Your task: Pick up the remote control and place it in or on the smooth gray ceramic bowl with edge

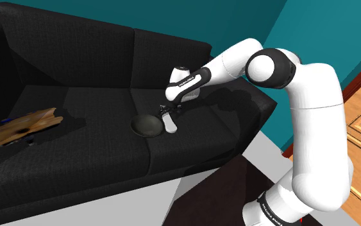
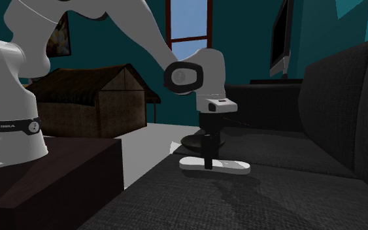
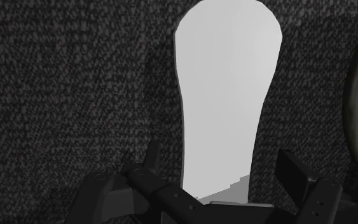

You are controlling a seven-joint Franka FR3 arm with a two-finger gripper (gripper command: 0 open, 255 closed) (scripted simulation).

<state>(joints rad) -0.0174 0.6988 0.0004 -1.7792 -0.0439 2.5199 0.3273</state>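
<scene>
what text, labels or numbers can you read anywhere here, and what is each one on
No text here can be read with certainty.
White lettering on the dark wrist band: too small to read.
White lettering on the dark band low on the arm: too small to read.
The remote control: plain white, no markings.
The bowl: no markings.
</scene>
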